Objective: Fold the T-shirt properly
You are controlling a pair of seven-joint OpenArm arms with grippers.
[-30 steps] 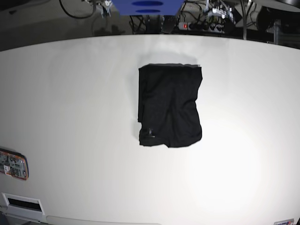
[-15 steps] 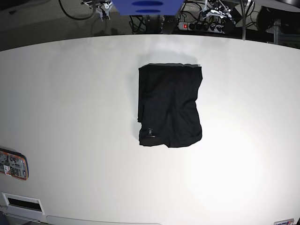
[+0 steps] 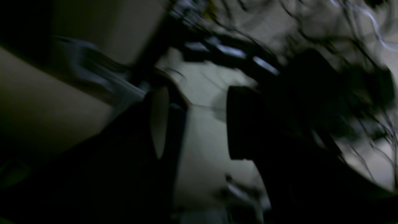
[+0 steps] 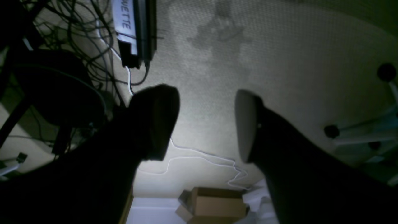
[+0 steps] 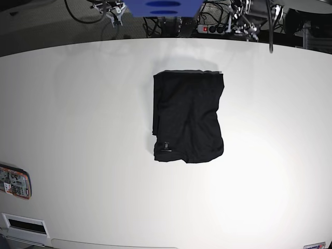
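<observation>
Plainly, one T-shirt [image 5: 188,116] lies in the middle of the base view, a little above centre, on one broad white worktop [image 5: 93,124]. Its cloth is black, matte and thin, folded into a single upright packet, roughly rectangular, with faint creases, a slightly wavy bottom edge and a right side that dips inward. One small mark shows near its lower left corner, and a narrow layer peeks out along the left side.

Two arms are at the top of the base view, one left and one right of a single blue panel [image 5: 165,7] with dark oval slots. In the left wrist view, the two dark, smooth fingers [image 3: 159,123] of the left gripper [image 3: 196,123] stand apart with nothing between them. In the right wrist view, the two rounded fingers [image 4: 247,124] of the right gripper [image 4: 206,123] are also parted and hold nothing; below them sits a brown cardboard box [image 4: 217,203], bottom centre, over a grey floor [image 4: 199,124].

At the left edge of the base view is one clear-looking case [image 5: 14,181] with an orange-and-dark rim.
</observation>
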